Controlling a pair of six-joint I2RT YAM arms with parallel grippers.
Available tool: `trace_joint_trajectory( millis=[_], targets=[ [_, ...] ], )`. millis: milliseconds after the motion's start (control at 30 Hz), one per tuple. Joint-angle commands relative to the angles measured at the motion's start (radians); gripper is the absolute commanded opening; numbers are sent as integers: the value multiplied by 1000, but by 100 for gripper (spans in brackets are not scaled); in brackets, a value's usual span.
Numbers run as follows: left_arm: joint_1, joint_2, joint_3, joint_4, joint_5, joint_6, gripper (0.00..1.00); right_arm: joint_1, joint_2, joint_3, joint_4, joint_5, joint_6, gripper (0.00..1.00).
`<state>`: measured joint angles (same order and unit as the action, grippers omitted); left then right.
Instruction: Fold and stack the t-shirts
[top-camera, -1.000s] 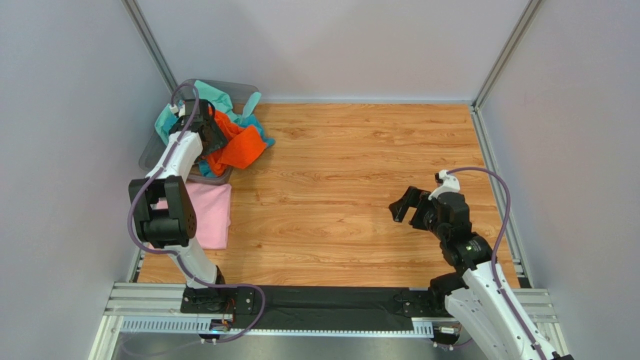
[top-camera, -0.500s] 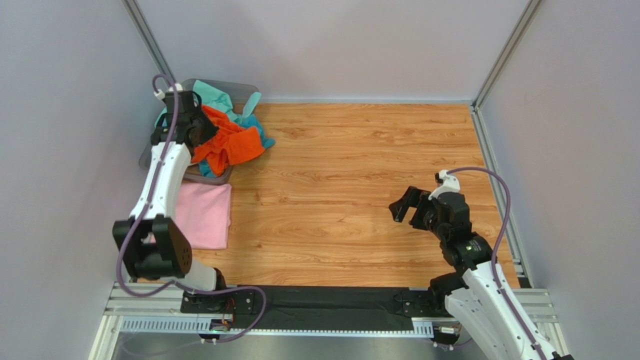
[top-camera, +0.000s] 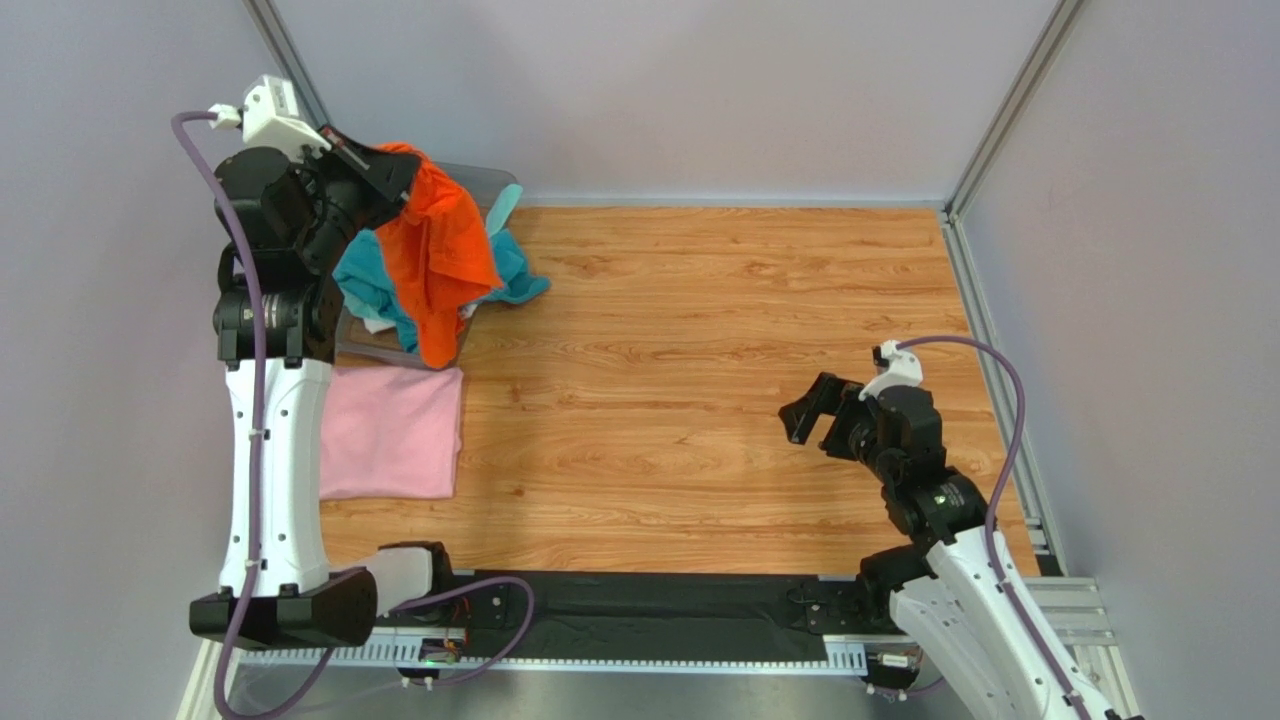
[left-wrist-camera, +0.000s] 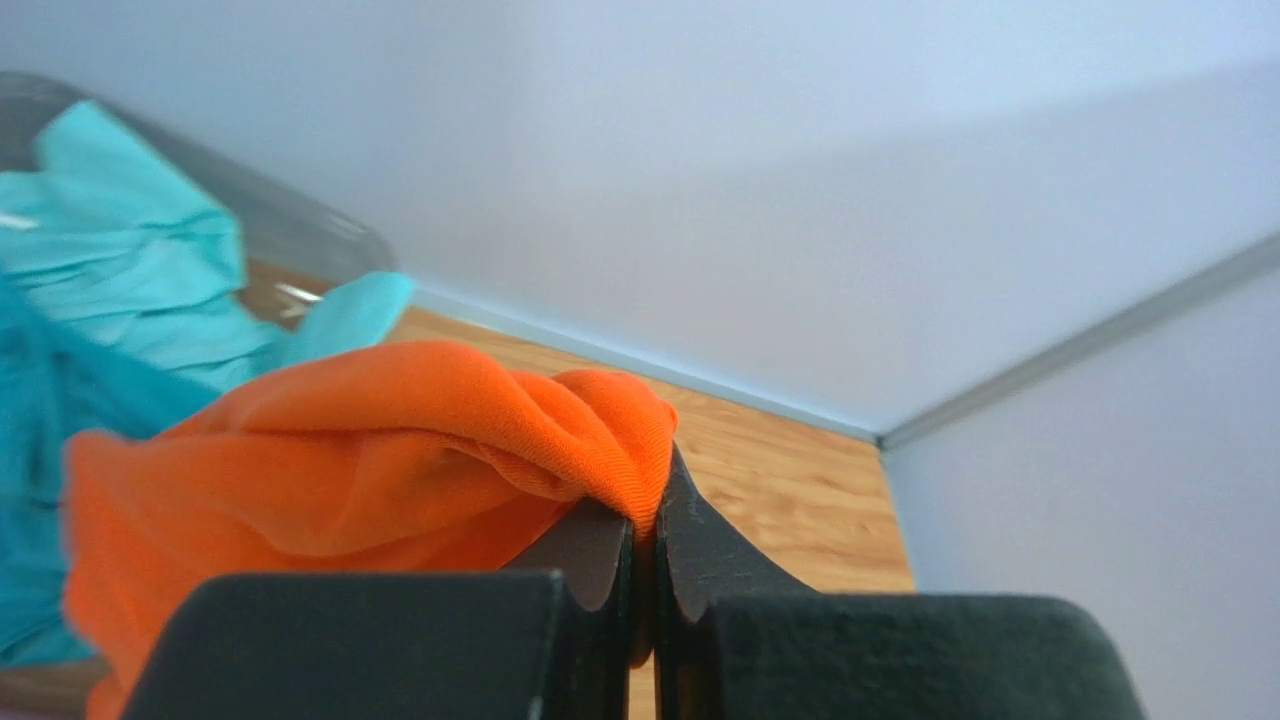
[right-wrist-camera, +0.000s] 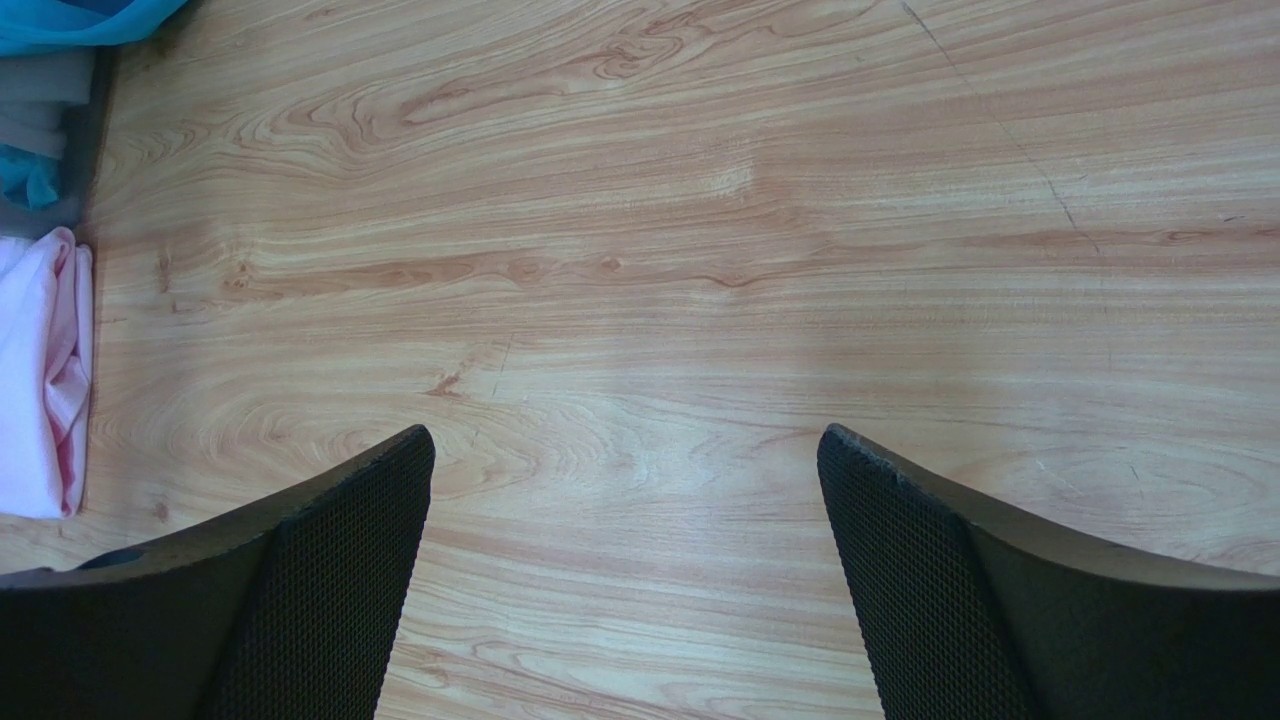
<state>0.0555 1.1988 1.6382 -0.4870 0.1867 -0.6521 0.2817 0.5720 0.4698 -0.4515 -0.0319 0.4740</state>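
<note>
Lifting: the left gripper (top-camera: 394, 162) is clenched on a fold of the bright orange cloth t-shirt (top-camera: 436, 248), high at the upper left of the top view. The shirt hangs in a long drape from the jaws.
Wrist check: the left wrist view shows the jaws pinched together with orange cloth bunched over their tips.
Changed: a second ago these jaws were spread wide, low over the pile. They have since shut and the arm has risen from folded to near upright.
Shirt then vs now: it was crumpled over the front rim of the grey see-through plastic bin (top-camera: 478, 171). It is now pulled up and out, with its lower end over that rim.
Left behind: the teal t-shirt (top-camera: 368, 285) and the mint green t-shirt (top-camera: 505, 204) stay at the bin, with teal spilling onto the wooden table (top-camera: 721, 315).
Pink: the pale pink t-shirt (top-camera: 394, 432) lies folded flat at the left of the frame, below the bin, unmoved.
Right gripper (top-camera: 812, 408): released, jaws wide, hanging over bare wood at right centre. It is in the same pose in all three frames.
Task meaning: probably one shirt is stacked and the second has just been extracted, with its fold not yet started.
Next: the shirt likely needs laying out on the open wood. It is held by a single pinch, so the right arm will probably have to help spread it.
</note>
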Motion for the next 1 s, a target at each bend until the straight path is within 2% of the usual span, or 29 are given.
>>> trace_joint_trajectory(
  millis=[0,100,200,267,367,400,433,533,567,633,667,700,733,767,800,867,900,967],
  targets=[
    [-125,-42,45,77,143,-9,0,-1,-15,-2,20,13,-9,100],
    [-257,-51,58,96,135,19,0,-1,-29,-2,17,20,-8,100],
    [-345,-30,63,160,256,-13,0,-1,-50,-7,8,30,-2,100],
    [-403,-12,63,178,283,-17,0,-1,-67,-8,-1,98,6,100],
    [-540,47,100,185,307,11,0,-1,-118,-7,-33,180,23,100],
    [-604,80,115,226,359,6,0,-1,-142,-7,-51,235,49,100],
    [-605,96,115,266,408,-7,0,-1,-143,-7,-64,236,49,100],
    [-615,142,62,417,564,-118,0,-1,-205,-3,-123,372,98,100],
    [-615,153,51,433,568,-119,0,-1,-240,-5,-136,429,112,100],
    [-612,165,28,363,519,-43,2,-6,-276,-19,-153,467,136,100],
    [-608,163,-7,244,482,-15,2,-1,-311,-25,-156,489,141,100],
    [-590,153,-40,196,412,32,1,-1,-325,-39,-156,498,144,100],
    [-574,142,-87,150,375,48,1,-1,-342,-45,-154,503,152,100],
    [-557,128,-206,143,334,55,1,-1,-366,-49,-154,500,149,100],
    [-516,96,-274,146,241,55,8,-1,-376,-53,-150,500,146,100],
    [-440,81,-439,131,144,55,26,-3,-385,-57,-142,481,140,100],
    [-412,85,-474,101,44,34,41,-1,-386,-63,-135,468,132,100],
    [-363,105,-547,20,5,32,63,-3,-367,-76,-99,416,112,100]
  ],
)
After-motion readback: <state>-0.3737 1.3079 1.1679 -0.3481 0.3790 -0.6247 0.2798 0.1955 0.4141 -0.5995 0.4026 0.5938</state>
